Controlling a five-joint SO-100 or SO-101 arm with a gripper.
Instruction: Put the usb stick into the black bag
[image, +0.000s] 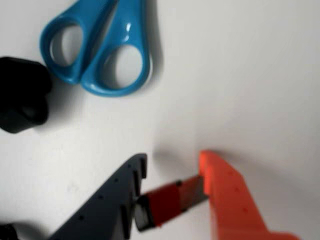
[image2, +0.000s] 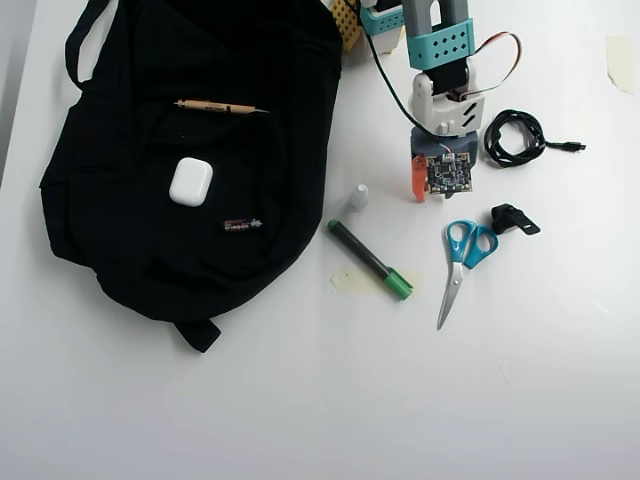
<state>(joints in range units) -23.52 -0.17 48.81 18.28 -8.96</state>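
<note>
Wrist view: dark-blue-and-orange two-finger gripper (image: 172, 192) clamped on tiny dark red usb stick with silver end (image: 167, 202), over white table (image: 240, 75), blue-handled scissors (image: 102, 50) nearby. Overhead view: big black fabric backpack (image2: 130, 240) well left of arm. Pickup looks done; carry and drop left.

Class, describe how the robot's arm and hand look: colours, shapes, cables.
The hand has one dark blue-grey finger with notched teeth and one orange finger, both dotted with small holes. In the overhead view the arm shows a teal perforated bracket, a white housing, a bare circuit board and thin wires.
</note>
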